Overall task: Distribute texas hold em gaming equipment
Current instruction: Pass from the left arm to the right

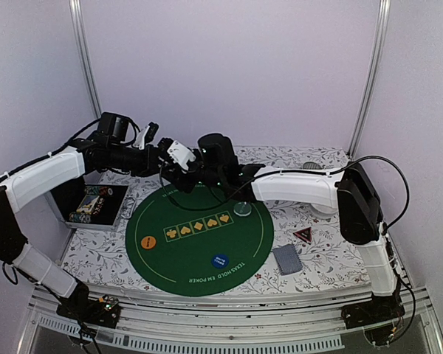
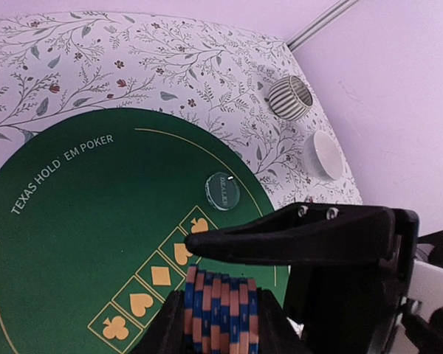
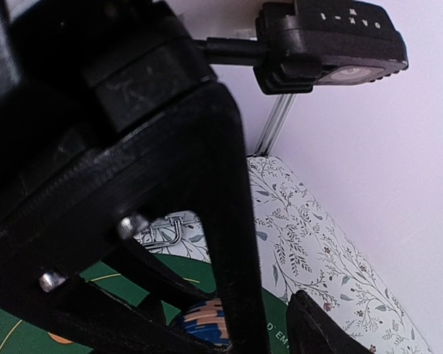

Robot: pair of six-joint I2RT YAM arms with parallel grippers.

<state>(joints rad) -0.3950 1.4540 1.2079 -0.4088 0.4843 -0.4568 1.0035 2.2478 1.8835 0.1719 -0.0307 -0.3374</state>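
Above the mat's far edge, the left gripper pinches a row of chips edge-on, apparently offering them for handover. The right gripper hovers beside the chips, jaws parted and empty, likely ready to take some

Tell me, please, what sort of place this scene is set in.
Probably a robot lab cell dressed as a poker table: plain white walls with metal corner posts, two robot arms bolted to a frame, and a floral tablecloth under a round green Texas Hold'em mat.
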